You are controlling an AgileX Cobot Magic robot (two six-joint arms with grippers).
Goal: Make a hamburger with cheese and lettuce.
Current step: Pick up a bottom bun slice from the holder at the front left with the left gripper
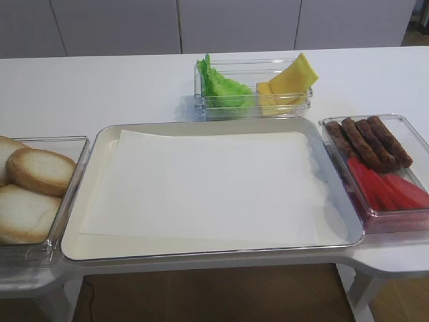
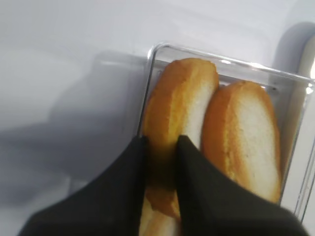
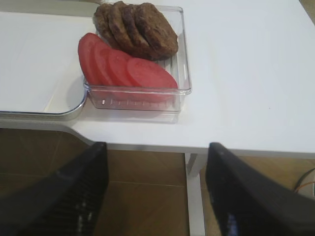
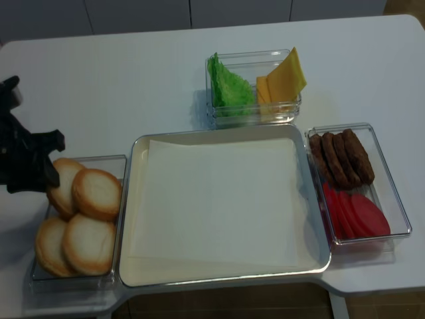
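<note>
A bun half (image 2: 179, 113) stands on edge in the clear bun tray (image 4: 99, 161) at the left end of the white table (image 4: 133, 86), leaning against the other bun halves (image 4: 80, 226), with the left gripper (image 2: 161, 162) straddling its golden crust, one black finger (image 2: 129, 172) on each side and clasping it; the lettuce (image 4: 229, 86) and cheese (image 4: 284, 78) share a clear box behind the paper-lined metal tray (image 4: 133, 219). The right gripper (image 3: 155, 189) hangs splayed and empty off the table's front edge, near the tray of meat patties (image 3: 140, 27) and tomato slices (image 3: 125, 66).
</note>
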